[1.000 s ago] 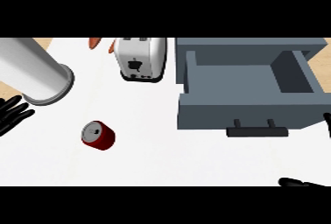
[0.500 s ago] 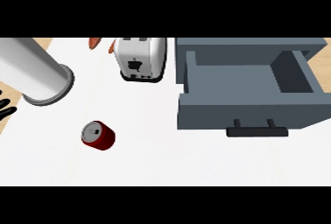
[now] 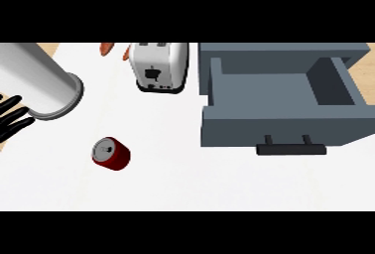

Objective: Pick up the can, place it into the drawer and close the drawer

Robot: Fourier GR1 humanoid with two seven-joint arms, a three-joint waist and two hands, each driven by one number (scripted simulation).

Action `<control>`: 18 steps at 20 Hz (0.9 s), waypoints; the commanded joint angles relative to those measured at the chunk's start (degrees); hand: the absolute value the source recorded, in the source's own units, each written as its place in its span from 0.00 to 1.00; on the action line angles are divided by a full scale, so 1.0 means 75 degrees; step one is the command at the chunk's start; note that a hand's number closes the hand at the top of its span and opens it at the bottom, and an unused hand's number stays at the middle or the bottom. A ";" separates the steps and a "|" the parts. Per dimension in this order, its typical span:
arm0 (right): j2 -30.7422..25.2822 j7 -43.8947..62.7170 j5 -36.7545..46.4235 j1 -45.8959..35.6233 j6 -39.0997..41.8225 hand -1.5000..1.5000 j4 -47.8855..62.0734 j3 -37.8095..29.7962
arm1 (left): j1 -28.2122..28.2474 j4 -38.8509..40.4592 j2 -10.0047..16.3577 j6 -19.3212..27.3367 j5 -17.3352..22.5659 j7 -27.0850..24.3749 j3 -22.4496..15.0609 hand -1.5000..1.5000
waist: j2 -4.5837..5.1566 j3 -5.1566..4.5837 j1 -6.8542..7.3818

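Note:
A dark red can (image 3: 112,154) with a grey top stands upright on the white counter, left of centre. The grey drawer (image 3: 219,89) stands pulled open at the right, its inside bare, with a black handle (image 3: 290,149) on its front. My left hand (image 3: 12,119) shows at the left edge, fingers straight, well left of the can and apart from it. My right hand is out of the picture.
A large silver cylinder (image 3: 35,84) lies at the upper left, right beside my left hand. A white toaster (image 3: 157,67) stands at the top centre, just left of the drawer. An orange thing (image 3: 108,47) peeks in at the top edge.
My right hand, seen at the lower right edge one second ago, has left the view. My left hand has shifted slightly at the left edge. The can and drawer have not moved.

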 commanded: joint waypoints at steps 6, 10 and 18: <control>0.0234 -0.0017 -0.0340 0.0448 0.0661 0.00 -0.0239 -0.0587 | -0.0398 -0.0413 -0.0916 0.0860 -0.0768 0.0549 -0.0571 0.00 | -0.0001 -0.0001 -0.0001; 0.0291 -0.0038 -0.0192 0.0169 0.0762 0.00 -0.0063 -0.0591 | -0.0357 -0.0215 -0.1434 0.0760 -0.1491 0.0429 -0.0754 0.00 | 0.0002 -0.0001 0.0024; 0.0440 0.0143 -0.0355 0.0348 0.1162 0.00 -0.0231 -0.1001 | -0.0503 0.1034 -0.2302 -0.0064 -0.3369 -0.0675 -0.0760 0.00 | 0.0005 -0.0004 0.0010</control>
